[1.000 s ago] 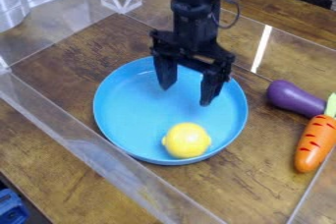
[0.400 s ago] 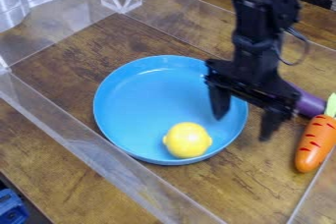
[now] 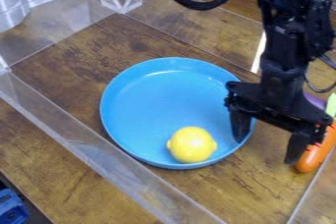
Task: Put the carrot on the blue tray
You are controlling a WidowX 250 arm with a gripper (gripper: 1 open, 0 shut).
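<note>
Carrot [image 3: 311,155] lies on the wooden table [image 3: 79,81] just outside the right rim of the blue tray [image 3: 144,95], partly hidden behind the gripper [image 3: 277,134]; much of its orange body shows beside the right finger. Gripper points downward with its two dark fingers [image 3: 242,126] spread wide and nothing between them, standing over the tray's right edge and next to the carrot. Lemon [image 3: 192,145] rests inside the tray near its front rim. Clear plastic walls [image 3: 79,144] fence the table. Judged by its look, the carrot is a small, light, rigid plastic toy, smooth and tapered, so it may slip or roll if pinched near the thin tip; the thicker middle, taken across its width, seems the safest place to hold
</note>
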